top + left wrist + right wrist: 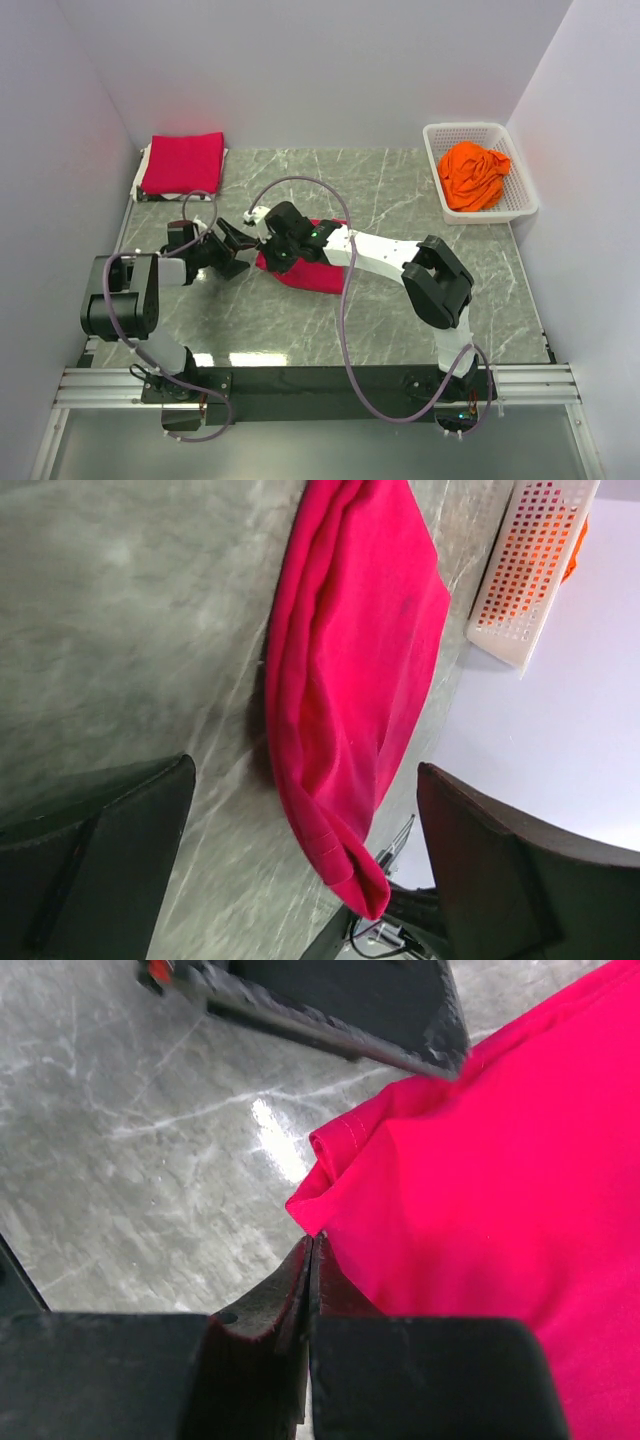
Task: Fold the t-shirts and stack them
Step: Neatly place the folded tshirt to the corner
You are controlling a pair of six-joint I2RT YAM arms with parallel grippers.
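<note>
A crimson t-shirt [305, 272] lay folded into a long, thick bundle near the middle of the grey marbled table [420, 320], partly under the forearm of the right arm. The left gripper [305, 770] stood wide open, its two dark fingers [110, 850] far apart and holding nothing; through the left wrist camera the shirt's folded edge and one hemmed corner lay in the gap between them, the corner raised off the table and both apart from either pad. The right gripper [311, 1245] was closed, its fingers pressed flat together with only a thin seam showing between them. Their tips sat right against the near corner of the same shirt, where a stitched hem curled up, and held it up off the table. In the overhead view the two grippers sat close together at the shirt's left end, facing each other. A second crimson t-shirt [183, 162] rested neatly folded at the far left corner of the table, well apart from the arms. At the far right corner stood a white lattice basket [528, 190], and an orange t-shirt [472, 176] lay crumpled inside it
</note>
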